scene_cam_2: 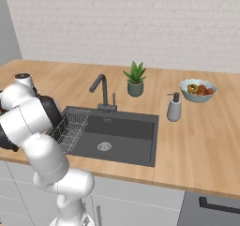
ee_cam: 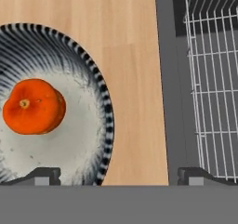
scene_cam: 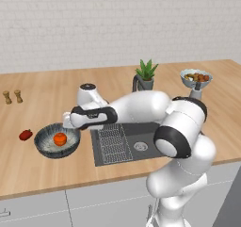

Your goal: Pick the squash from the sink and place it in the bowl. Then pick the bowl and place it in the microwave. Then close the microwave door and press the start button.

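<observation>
The squash (scene_cam: 60,138) lay inside the bowl (scene_cam: 44,146), which stood on the tabletop (scene_cam: 52,103) just left of the sink (scene_cam: 141,143). The hand (ee_cam: 118,175) hung over the strip of tabletop between bowl and sink, its fingers (ee_cam: 42,175) spread wide and holding nothing. A red pepper (scene_cam: 25,134) sat left of the bowl. The wire rack (ee_cam: 209,102) filled the sink's left end.
</observation>
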